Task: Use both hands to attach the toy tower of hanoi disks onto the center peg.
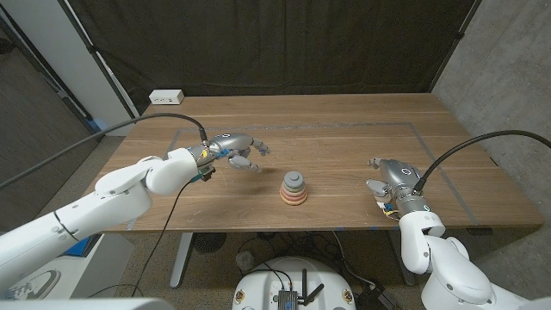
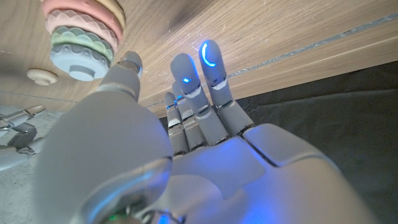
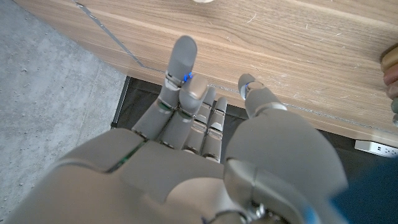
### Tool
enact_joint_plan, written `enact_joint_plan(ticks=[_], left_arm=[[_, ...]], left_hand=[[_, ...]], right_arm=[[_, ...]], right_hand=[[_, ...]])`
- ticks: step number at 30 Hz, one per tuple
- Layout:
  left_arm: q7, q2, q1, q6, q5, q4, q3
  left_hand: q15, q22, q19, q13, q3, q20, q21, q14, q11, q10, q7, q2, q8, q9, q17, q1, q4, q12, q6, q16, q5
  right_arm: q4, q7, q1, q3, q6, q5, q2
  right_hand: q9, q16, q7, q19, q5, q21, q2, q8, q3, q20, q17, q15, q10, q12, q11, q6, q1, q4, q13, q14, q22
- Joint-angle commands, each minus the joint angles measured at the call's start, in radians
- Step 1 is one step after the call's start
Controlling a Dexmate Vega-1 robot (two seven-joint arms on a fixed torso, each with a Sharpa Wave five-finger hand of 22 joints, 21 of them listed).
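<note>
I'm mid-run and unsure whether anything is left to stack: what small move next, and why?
Probably just draw the left hand back. The disk stack already sits on its peg, both hands hold nothing, and the right hand is well clear. I see a small loose disk on the table.

Head camera looks down over the table (image 1: 344,138); wrist cameras sit close behind each hand, sharing tabletop

White rounded arm shells, black cable looping into each wrist, left hand (image 1: 236,153) and right hand (image 1: 389,179) of grey metallic segments, blue lights glowing on fingertips (image 2: 211,55), coloured wiring at left wrist
</note>
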Motion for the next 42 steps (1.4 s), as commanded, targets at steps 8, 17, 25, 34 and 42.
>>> enact_joint_plan(ticks=[8,17,25,34,42], left_arm=[[0.193,0.006,0.153,0.098,-0.019,-0.003,-0.100],[0.247,-0.009,0.187,0.141,-0.027,0.012,-0.123],[0.282,-0.019,0.199,0.165,-0.034,0.030,-0.131],[0.328,-0.033,0.222,0.189,-0.044,0.045,-0.143],[0.346,-0.042,0.212,0.205,-0.044,0.061,-0.128]], left_hand=[[-0.018,0.006,0.016,0.005,0.010,-0.116,0.000,0.024,-0.003,0.023,-0.004,0.003,-0.003,0.003,-0.007,0.019,-0.001,0.006,0.023,0.002,0.015],[-0.018,0.004,0.013,0.007,0.010,-0.115,-0.004,0.030,-0.003,0.031,-0.006,0.002,-0.004,0.003,-0.003,0.017,0.001,0.007,0.031,0.004,0.017],[-0.018,0.001,0.011,0.010,0.012,-0.116,-0.005,0.024,-0.006,0.036,-0.005,0.005,-0.006,0.003,-0.008,0.017,0.002,0.007,0.035,-0.003,0.018],[-0.018,0.002,0.010,0.012,0.014,-0.115,-0.005,0.023,-0.005,0.040,-0.007,0.006,-0.006,0.004,-0.008,0.017,0.002,0.007,0.041,-0.004,0.019],[-0.018,0.001,0.007,0.015,0.015,-0.116,-0.006,0.025,-0.004,0.043,-0.008,0.007,-0.008,0.004,-0.006,0.018,0.002,0.006,0.042,-0.003,0.020]], right_arm=[[0.002,-0.048,0.024,-0.014,0.008,0.059,-0.019],[0.006,-0.064,0.037,-0.019,0.011,0.080,-0.020],[0.009,-0.080,0.040,-0.021,0.018,0.096,-0.024],[0.017,-0.096,0.049,-0.025,0.025,0.110,-0.019],[0.020,-0.093,0.068,-0.041,0.021,0.109,-0.020]], right_hand=[[0.003,-0.001,-0.002,0.004,0.004,-0.003,-0.016,-0.003,0.003,-0.056,0.003,-0.031,-0.005,0.003,0.000,-0.006,0.006,-0.001,0.003,-0.004,0.000],[0.003,0.001,-0.004,0.004,0.003,-0.003,-0.016,-0.003,0.003,-0.056,0.005,-0.031,-0.003,0.004,-0.002,-0.005,0.008,0.001,0.002,-0.001,0.001],[0.003,-0.002,-0.005,0.004,0.002,-0.004,-0.017,-0.003,0.003,-0.056,0.002,-0.030,0.000,0.005,-0.002,-0.005,0.009,0.002,0.001,-0.004,0.001],[0.003,0.002,-0.007,0.005,0.001,-0.004,-0.017,-0.005,0.003,-0.056,0.007,-0.030,0.004,0.007,-0.002,-0.012,0.011,0.002,0.000,0.000,0.001],[0.002,0.003,-0.007,0.004,0.000,-0.005,-0.017,-0.006,0.003,-0.056,0.008,-0.030,0.005,0.007,-0.002,-0.012,0.011,0.003,0.000,0.001,0.001]])
